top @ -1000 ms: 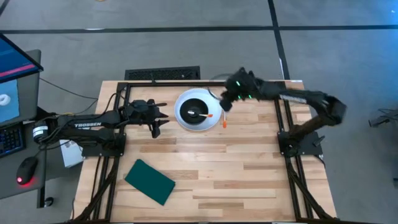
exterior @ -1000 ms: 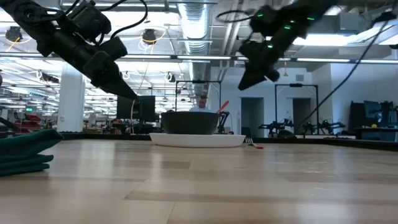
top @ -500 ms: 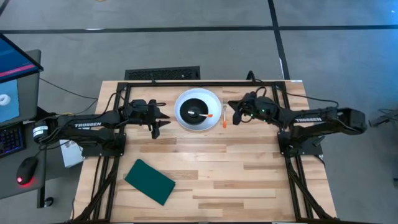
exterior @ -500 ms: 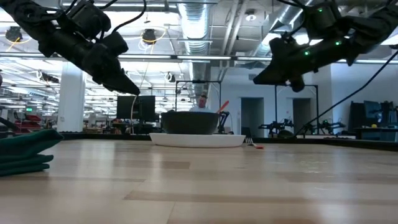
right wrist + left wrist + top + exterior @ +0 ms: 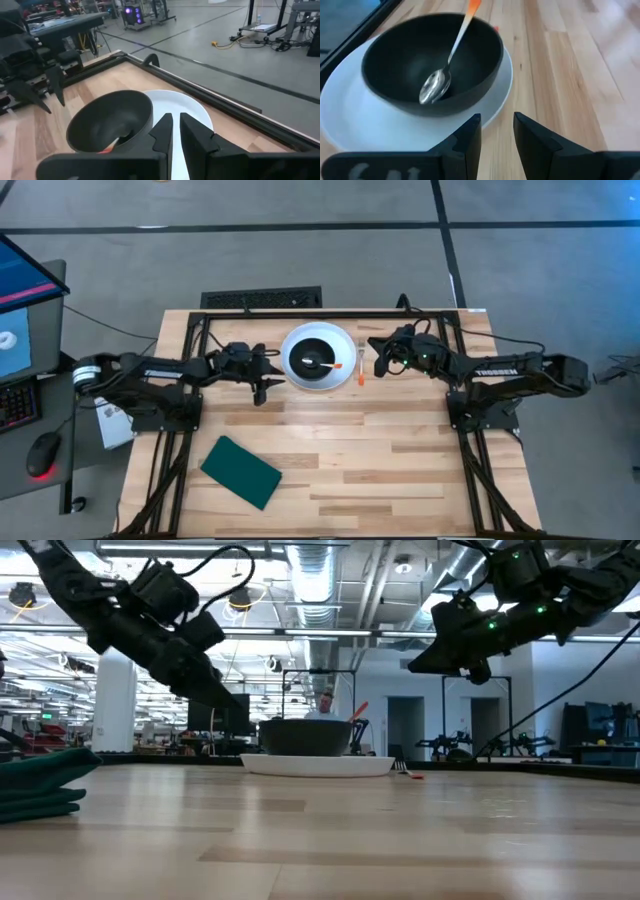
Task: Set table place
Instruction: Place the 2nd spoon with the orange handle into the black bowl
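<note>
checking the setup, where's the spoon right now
In the high view the spoon lies in the black bowl on the white plate, at the table's far middle, between the two grippers.

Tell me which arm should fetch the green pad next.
Left, probably. The green pad lies on the left arm's half of the table, nearer the left gripper than the right gripper, which hangs past the plate on the far side.
</note>
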Motion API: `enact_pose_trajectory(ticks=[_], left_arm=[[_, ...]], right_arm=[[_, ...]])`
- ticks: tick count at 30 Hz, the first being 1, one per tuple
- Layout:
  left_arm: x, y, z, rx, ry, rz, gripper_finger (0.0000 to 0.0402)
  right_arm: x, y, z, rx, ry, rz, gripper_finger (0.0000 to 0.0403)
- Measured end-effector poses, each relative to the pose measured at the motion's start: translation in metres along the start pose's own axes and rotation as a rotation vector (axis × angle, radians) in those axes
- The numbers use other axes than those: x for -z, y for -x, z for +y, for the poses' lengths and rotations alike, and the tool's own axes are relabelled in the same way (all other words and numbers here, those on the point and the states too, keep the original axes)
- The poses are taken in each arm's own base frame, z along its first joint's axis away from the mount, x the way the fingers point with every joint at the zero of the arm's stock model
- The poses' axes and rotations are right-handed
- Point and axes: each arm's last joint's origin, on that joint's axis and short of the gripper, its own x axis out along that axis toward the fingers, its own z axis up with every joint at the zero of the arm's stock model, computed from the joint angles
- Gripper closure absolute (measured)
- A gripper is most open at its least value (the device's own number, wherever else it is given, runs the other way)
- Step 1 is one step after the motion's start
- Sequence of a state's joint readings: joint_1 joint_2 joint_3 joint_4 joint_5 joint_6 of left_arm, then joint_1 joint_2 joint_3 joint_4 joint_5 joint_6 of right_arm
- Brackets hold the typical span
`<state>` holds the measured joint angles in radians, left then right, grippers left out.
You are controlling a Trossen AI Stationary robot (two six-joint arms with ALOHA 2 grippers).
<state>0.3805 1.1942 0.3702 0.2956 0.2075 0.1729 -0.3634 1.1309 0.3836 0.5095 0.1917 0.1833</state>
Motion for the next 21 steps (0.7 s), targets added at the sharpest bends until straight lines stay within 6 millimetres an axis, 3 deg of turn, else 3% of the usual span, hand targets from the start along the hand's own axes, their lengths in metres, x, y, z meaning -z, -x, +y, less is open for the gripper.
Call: enact_pose_trajectory(ticks=[13,21], left_arm=[[-0.005,-0.043,0.009,0.048,0.007,0.035,0.0296],[-0.013,-0.058,0.014,0.046,0.004,0.040,0.0296]], right_arm=[[0.002,0.000,0.000,0.002,0.004,0.017,0.0344],[0.007,0.000,-0.001,0.012,0.014,0.074,0.0344]])
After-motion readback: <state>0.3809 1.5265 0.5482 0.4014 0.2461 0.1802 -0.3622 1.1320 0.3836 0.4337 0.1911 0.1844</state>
